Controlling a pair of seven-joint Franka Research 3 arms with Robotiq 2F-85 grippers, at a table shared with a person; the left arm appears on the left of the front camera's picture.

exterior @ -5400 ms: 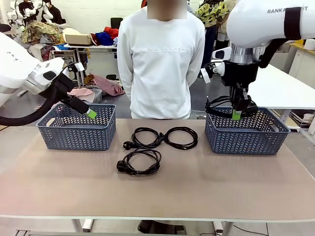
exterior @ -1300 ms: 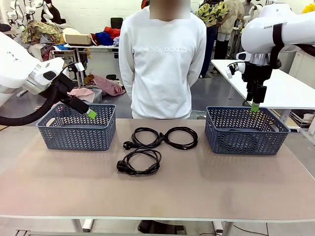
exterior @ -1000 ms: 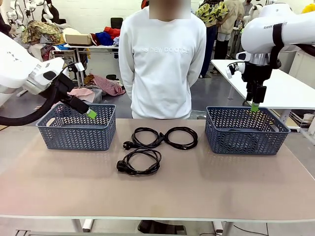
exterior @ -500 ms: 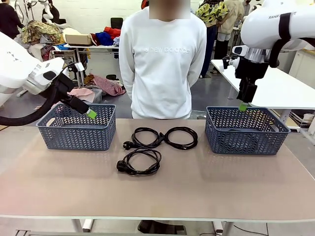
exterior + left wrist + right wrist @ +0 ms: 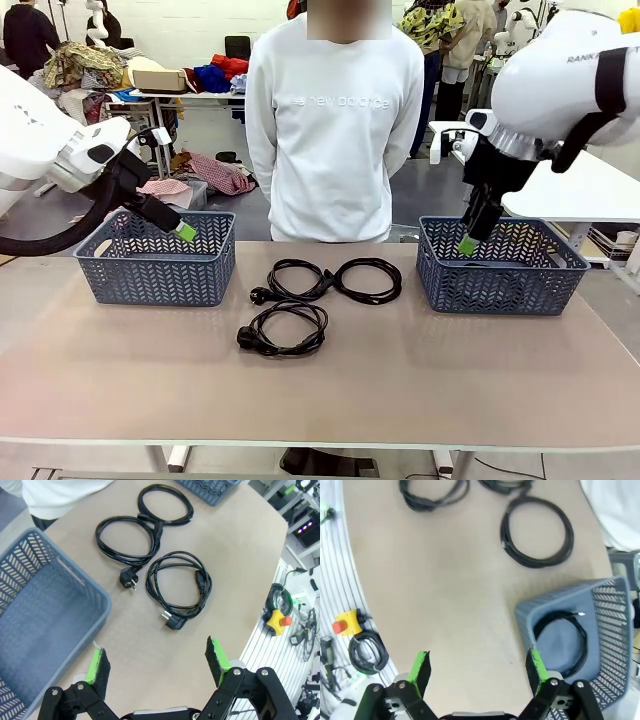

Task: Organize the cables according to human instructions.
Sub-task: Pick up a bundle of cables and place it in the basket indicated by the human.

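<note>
Since half a second earlier, the right gripper (image 5: 466, 245) has been brought lower and toward the table's middle. It is now over the left end of the blue plastic lattice right basket (image 5: 520, 285); all else has stayed put.

In the front view, three thin black rubber cables are seen coiled into loops left of the right basket. The nearest cable (image 5: 370, 263) lies beside it, the middle cable (image 5: 262, 294) touches that one, and the front cable (image 5: 246, 340) lies farther from the basket, closer to the camera, its black plug turned away from the basket. The left gripper (image 5: 185, 232) is held over a matching left basket (image 5: 155, 270), well apart from the right basket. Neither gripper's opening can be judged from this angle. A person in a white sweatshirt (image 5: 332, 120) stands behind the table, hands hidden behind the back.

In the left wrist view, the left gripper's green pads (image 5: 216, 655) are spread wide with nothing between them. The right basket is cut off to a corner at the top edge.

In the right wrist view, the right gripper's jaws are likewise wide and empty. A fourth cable (image 5: 557, 615) is coiled inside the right basket, partly hidden by its wall. Two of the table's loops are cut off at the top edge.

The tabletop (image 5: 450, 370) is matte beige. Piles of clothes (image 5: 80, 65) are seen in the room beyond.
</note>
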